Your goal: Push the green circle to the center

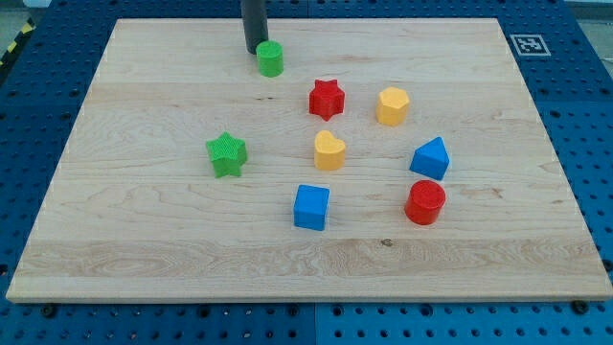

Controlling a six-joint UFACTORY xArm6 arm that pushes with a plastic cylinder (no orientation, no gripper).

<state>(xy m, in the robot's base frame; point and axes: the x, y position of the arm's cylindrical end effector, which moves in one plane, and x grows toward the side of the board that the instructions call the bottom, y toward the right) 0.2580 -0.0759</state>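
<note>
The green circle point(271, 58) is a small green cylinder near the top of the wooden board point(144, 240), left of the middle. My tip point(255, 50) is the lower end of a dark rod coming down from the view's top. It stands just left of and slightly above the green circle, touching it or very nearly so. The board's centre lies below and to the right, near the yellow heart point(329, 150).
A red star point(326, 99) and a yellow hexagon point(393, 105) sit right of the green circle. A green star point(227, 154) lies at mid left. A blue cube point(311, 207), a blue triangular block point(431, 158) and a red cylinder point(424, 202) lie lower right.
</note>
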